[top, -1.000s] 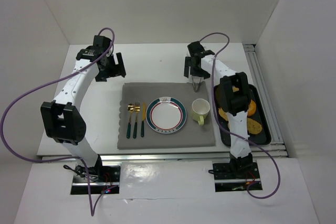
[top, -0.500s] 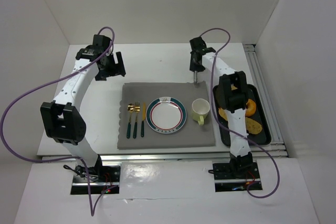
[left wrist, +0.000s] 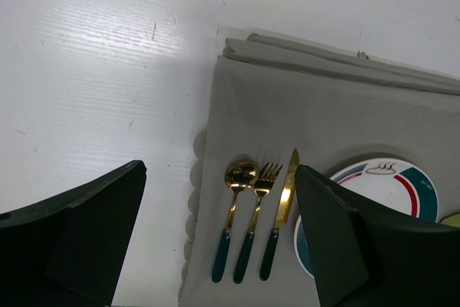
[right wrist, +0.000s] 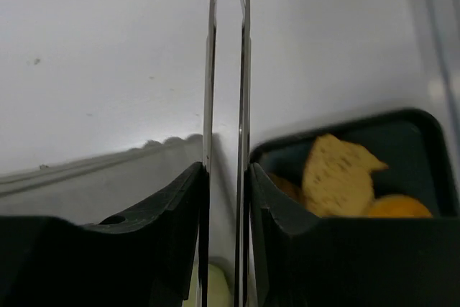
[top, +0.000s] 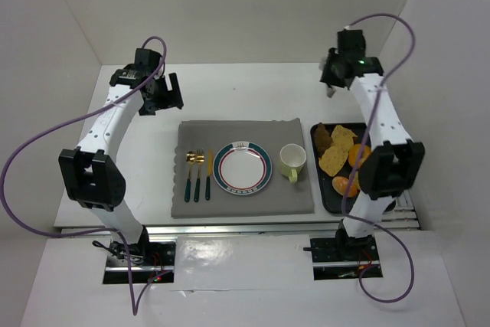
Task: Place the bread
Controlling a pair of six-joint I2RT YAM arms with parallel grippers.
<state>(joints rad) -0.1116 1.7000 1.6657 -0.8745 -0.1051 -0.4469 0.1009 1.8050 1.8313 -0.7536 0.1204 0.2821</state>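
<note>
Bread [top: 334, 160]: flat tan slices, ragged edges, piled in black tray [top: 329, 201], frame right; long axis unclear. Left claw [top: 161, 99] spread wide; right claw [top: 330, 88] pinched together, empty.

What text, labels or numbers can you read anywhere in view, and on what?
No text can be read.
Plate: a small brown mark on the rim, too small and blurred to read.
Mat, cutlery, cup, tray, tongs: no text visible.
</note>
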